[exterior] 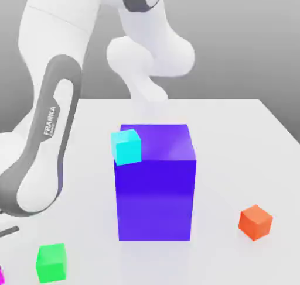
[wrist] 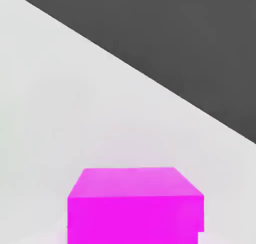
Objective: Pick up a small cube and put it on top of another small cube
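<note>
The fingers (wrist: 201,239) look clenched on the pink cube (wrist: 135,215); a shallow or off-centre pinch could let it slip when lifted.

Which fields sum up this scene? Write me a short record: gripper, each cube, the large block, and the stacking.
gripper: shut, at the magenta cube
magenta cube: close up in the hand view, a sliver at the exterior view's left edge
green cube: on the table, front left in the exterior view
orange cube: on the table, exterior view's right
cyan cube: at the large blue block's upper left in the exterior view
large blue block: standing on the table
stacking: not yet done
</note>
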{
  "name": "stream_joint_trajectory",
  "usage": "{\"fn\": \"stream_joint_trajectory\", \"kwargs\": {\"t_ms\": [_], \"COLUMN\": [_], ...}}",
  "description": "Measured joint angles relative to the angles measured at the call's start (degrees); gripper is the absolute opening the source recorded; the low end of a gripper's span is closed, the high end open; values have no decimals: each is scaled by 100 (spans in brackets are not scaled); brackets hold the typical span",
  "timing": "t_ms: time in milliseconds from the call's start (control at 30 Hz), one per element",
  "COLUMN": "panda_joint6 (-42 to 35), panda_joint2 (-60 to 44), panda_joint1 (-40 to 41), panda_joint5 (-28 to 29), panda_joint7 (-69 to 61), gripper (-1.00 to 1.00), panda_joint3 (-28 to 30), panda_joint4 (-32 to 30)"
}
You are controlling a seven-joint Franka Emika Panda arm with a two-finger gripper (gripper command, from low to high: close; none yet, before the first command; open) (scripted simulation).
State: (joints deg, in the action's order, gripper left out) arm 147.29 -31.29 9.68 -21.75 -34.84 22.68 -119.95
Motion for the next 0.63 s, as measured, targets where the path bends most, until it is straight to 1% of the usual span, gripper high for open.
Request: {"fn": "stream_joint_trajectory", "kwargs": {"t_ms": [167, 333, 400, 500, 533, 633], "panda_joint6": [-106, -60, 129, 599, 712, 711], "panda_joint2": [936, 1815, 1760, 1248, 1117, 1118], "panda_joint1": [-591, -1066, -1092, -892, -828, -828], "panda_joint5": [649, 1211, 1124, 696, 592, 592], "panda_joint7": [228, 327, 206, -118, -194, -194], "gripper": [-100, -100, -100, -100, 100, 100], "panda_joint3": [237, 221, 120, -187, -271, -271], "panda_joint4": [-700, -1515, -1647, -1643, -1636, -1636]}}
